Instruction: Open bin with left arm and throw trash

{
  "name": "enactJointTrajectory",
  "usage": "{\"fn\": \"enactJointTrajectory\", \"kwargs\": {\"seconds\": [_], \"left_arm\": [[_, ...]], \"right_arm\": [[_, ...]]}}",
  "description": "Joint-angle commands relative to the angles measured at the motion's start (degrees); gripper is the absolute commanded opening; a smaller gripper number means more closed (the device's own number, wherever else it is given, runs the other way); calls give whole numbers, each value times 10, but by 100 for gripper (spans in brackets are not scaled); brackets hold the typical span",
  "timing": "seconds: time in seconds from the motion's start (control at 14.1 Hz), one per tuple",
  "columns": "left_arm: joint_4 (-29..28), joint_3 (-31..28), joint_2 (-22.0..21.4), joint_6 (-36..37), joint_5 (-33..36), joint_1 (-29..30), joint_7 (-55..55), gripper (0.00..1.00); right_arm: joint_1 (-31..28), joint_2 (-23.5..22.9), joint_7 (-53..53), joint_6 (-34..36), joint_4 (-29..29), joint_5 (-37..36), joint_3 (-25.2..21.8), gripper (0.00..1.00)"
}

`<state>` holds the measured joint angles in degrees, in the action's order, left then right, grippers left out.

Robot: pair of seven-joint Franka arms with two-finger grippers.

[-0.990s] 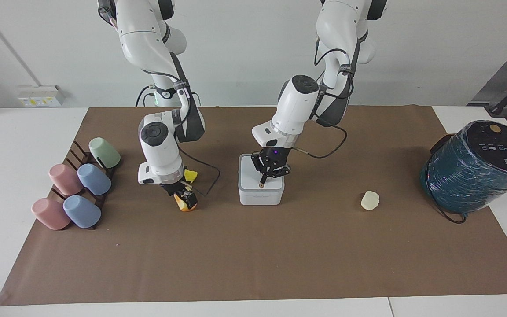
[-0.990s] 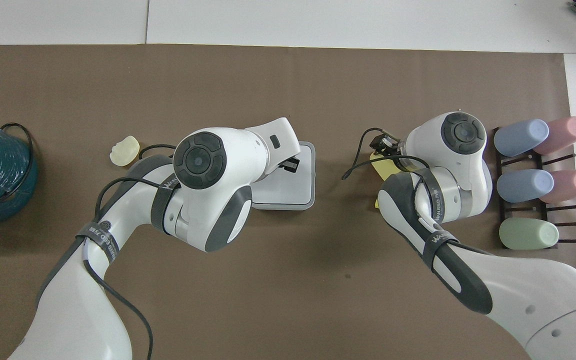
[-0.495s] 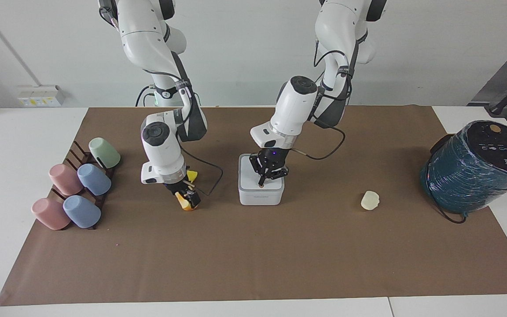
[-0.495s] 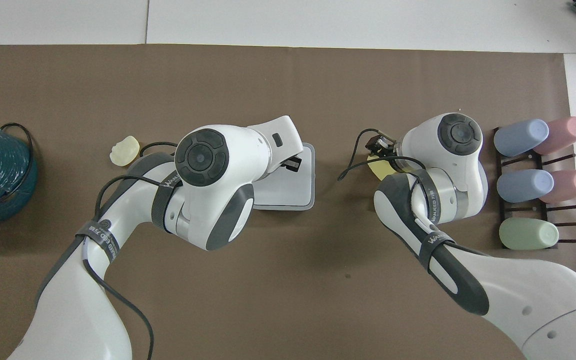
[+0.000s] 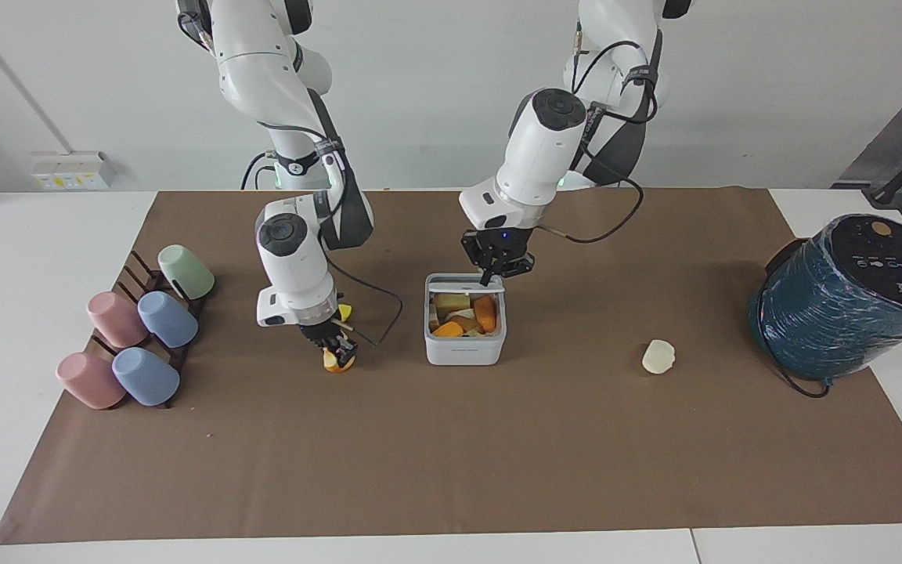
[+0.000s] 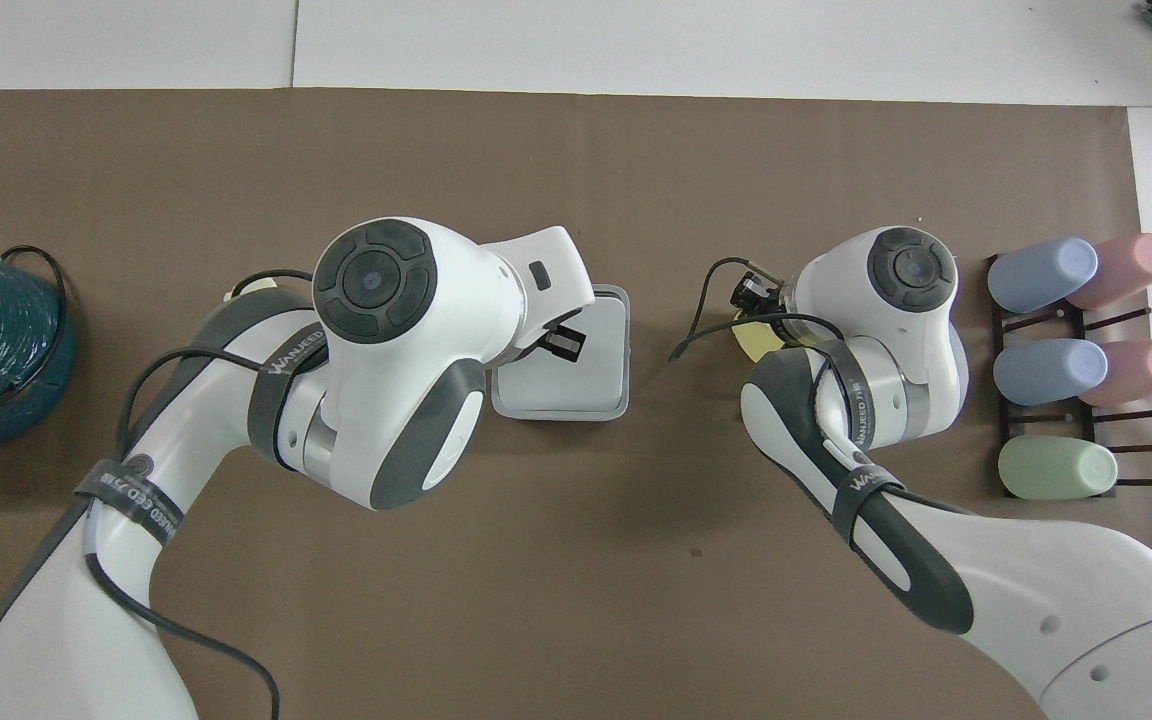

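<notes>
The white bin (image 5: 464, 351) stands mid-table with its lid (image 5: 463, 280) flipped up at the robots' side; orange and yellow pieces lie inside. My left gripper (image 5: 489, 276) hangs shut just over the raised lid's edge, holding nothing. My right gripper (image 5: 336, 350) is down at the mat beside the bin toward the right arm's end, its fingers closing on the yellow-orange wedge (image 5: 337, 363). A wavy yellow scrap (image 5: 344, 312) lies just nearer the robots than the wedge. The cream lump (image 5: 658, 356) sits toward the left arm's end. In the overhead view the left arm covers much of the bin (image 6: 620, 402).
A dark rack with several pastel cups (image 5: 138, 337) stands at the right arm's end. A large teal wrapped cylinder (image 5: 850, 298) sits at the left arm's end with a black cable. Brown mat (image 5: 451, 454) covers the table.
The bin's lid has sprung up and its contents show. My left gripper rose off the lid and drew back toward the robots. My right gripper's fingers began closing on the wedge.
</notes>
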<state>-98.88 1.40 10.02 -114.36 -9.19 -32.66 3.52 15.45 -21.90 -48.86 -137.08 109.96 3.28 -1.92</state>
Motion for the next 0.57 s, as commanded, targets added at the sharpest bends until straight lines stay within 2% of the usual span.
{"fn": "enactJointTrajectory", "kwargs": {"seconds": [0.0,0.14,0.35,0.49], "left_arm": [[-11,-3,-34,85,-6,0,14,0],[-13,-3,-48,133,-6,1,34,0],[-14,-3,-53,177,-2,43,35,0],[-25,-4,-56,170,15,57,37,0]], "right_arm": [[-9,3,-3,45,-33,22,3,0],[-12,4,-1,73,-62,25,3,0],[-10,35,8,80,-78,26,3,0],[-2,48,1,95,-110,27,4,0]]}}
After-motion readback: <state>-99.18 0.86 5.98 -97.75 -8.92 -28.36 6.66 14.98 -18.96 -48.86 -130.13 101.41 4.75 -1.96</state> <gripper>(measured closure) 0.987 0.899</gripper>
